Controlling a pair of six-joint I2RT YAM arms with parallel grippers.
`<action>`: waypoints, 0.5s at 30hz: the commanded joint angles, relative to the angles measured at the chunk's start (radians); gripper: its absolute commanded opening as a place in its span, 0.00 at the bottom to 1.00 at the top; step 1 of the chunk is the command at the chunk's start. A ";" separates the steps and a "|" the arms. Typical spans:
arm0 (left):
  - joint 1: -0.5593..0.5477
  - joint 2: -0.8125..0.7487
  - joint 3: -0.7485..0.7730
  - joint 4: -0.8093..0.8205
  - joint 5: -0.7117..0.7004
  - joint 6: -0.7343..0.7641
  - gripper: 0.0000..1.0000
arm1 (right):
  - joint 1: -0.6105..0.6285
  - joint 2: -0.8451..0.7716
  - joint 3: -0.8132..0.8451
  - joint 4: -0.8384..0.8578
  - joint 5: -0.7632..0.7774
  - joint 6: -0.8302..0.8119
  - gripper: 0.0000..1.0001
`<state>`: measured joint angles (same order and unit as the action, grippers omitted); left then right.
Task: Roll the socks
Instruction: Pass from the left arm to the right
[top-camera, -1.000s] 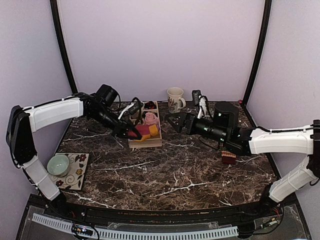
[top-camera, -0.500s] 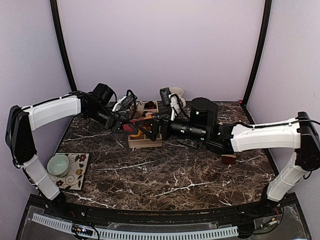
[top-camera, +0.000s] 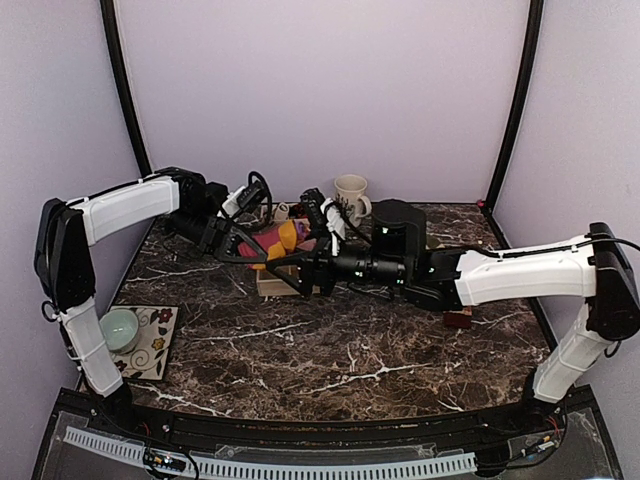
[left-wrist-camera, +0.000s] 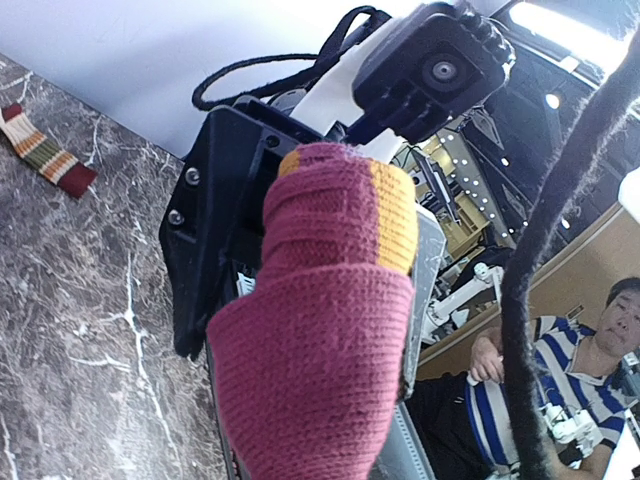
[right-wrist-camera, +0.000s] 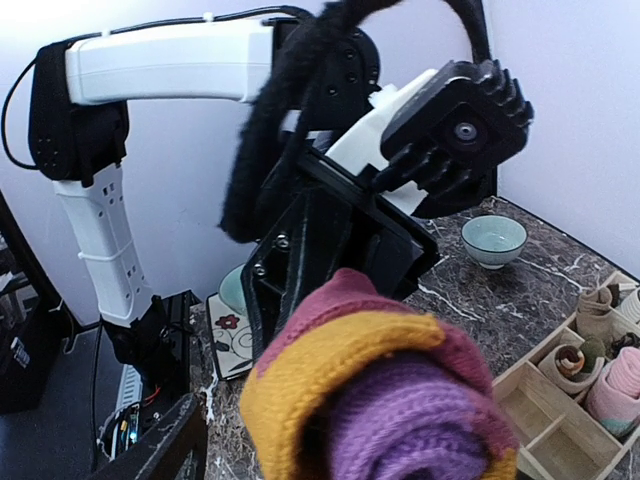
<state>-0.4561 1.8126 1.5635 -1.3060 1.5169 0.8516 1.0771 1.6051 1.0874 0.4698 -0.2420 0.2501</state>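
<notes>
Top external: L gripper (top-camera: 262, 246) is clamped on a rolled striped sock (top-camera: 281, 238), held in the air just above the wooden box (top-camera: 285, 285) at rear-centre of the table (top-camera: 350, 350). The roll shows maroon, orange and a bit of purple. R gripper (top-camera: 303, 268), arm stretched across from the right, sits at the roll's near side; can't tell from here if it touches. Mug (top-camera: 350, 198) is behind, bowl (top-camera: 118, 328) on a floral mat (top-camera: 158, 345) at front left.

Left wrist: sock (left-wrist-camera: 320, 330) fills the centre. It's a tight knit tube, maroon w/ an orange band near the top. Behind it is the R gripper's black face plate. L fingers are mostly hidden by the roll.

Right wrist: roll (right-wrist-camera: 390, 400) seen end-on, w/ orange rim, purple core and maroon on top. One R finger (right-wrist-camera: 160, 445) at bottom left stands clear of the sock w/ a gap; the other is hidden. So jaws are wide, not gripping. Box compartments at lower right hold beige sock bundles (right-wrist-camera: 598, 312) and a pink bundle (right-wrist-camera: 618, 388).
</notes>
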 joint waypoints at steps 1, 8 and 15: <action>0.004 -0.033 -0.002 -0.157 0.093 0.130 0.00 | 0.015 -0.004 0.045 -0.025 -0.052 -0.089 0.68; 0.003 -0.082 -0.038 -0.157 0.099 0.127 0.00 | 0.013 -0.031 0.058 -0.042 -0.015 -0.117 0.73; 0.003 -0.095 -0.037 -0.156 0.089 0.130 0.00 | -0.022 -0.033 0.058 -0.001 -0.003 -0.029 0.87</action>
<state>-0.4561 1.7607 1.5349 -1.4338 1.5414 0.9585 1.0801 1.5986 1.1198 0.4244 -0.2661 0.1646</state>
